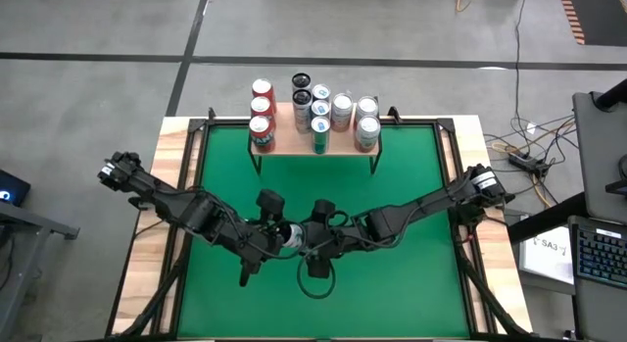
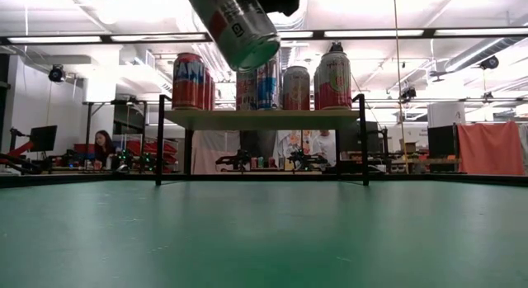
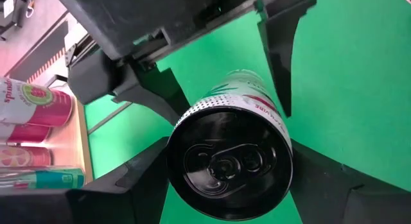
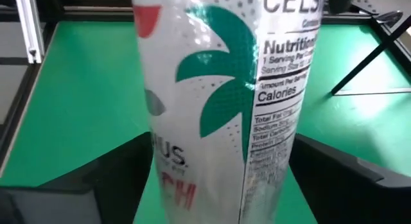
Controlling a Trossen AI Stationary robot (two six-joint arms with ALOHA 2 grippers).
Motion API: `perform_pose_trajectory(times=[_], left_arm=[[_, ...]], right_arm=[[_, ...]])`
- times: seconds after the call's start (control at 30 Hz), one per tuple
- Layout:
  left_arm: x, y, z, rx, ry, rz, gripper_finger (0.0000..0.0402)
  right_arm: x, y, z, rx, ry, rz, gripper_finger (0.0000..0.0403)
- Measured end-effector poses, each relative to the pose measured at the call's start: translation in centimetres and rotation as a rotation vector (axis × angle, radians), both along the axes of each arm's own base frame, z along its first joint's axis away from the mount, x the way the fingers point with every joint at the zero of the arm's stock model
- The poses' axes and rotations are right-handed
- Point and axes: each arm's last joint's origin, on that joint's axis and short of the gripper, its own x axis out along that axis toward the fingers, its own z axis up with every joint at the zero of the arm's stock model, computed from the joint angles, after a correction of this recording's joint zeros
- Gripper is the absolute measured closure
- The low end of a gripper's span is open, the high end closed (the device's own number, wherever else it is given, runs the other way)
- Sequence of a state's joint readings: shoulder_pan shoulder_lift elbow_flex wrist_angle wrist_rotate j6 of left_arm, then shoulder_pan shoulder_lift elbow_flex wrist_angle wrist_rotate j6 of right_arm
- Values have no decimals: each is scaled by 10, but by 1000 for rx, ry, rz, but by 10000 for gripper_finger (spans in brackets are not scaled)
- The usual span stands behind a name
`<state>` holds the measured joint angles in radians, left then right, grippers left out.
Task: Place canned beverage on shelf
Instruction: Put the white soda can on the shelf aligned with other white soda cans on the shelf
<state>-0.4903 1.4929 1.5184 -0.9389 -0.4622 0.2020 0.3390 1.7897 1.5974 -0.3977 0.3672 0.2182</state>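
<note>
Low view shows bare green table (image 2: 264,238) stretching from the near edge to the shelf (image 2: 260,119) at the far side, with nothing standing between. A silver can (image 2: 239,28) hangs tilted high above the mat, in front of the shelf. The high view puts that can (image 1: 292,234) over the table's middle, between both grippers, well short of the shelf (image 1: 315,144). The left wrist view alone shows the can's top end with its pull tab (image 3: 230,163), and the left gripper (image 3: 228,185) closed on the can's sides. In it the right gripper (image 3: 212,83) stands farther along the can, fingers spread off it. The right wrist view shows only the can's palm-tree label (image 4: 221,102) between open fingers. Cans (image 1: 313,112) crowd the shelf top; its front strip just left of the can at the right end looks bare.
</note>
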Motion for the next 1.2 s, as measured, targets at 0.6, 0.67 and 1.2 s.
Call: perform_pose_trajectory(times=[0.6, 0.67, 1.2], left_arm=[[-2, 4, 8, 55, -41, -36, 117], [-4, 8, 13, 69, -65, -19, 117], [-48, 44, 60, 23, -274, 20, 117]], right_arm=[[-14, -7, 15, -25, 3, -87, 170], [-19, -9, 21, -26, 7, -101, 170], [-29, -17, 31, -105, -43, -222, 170]])
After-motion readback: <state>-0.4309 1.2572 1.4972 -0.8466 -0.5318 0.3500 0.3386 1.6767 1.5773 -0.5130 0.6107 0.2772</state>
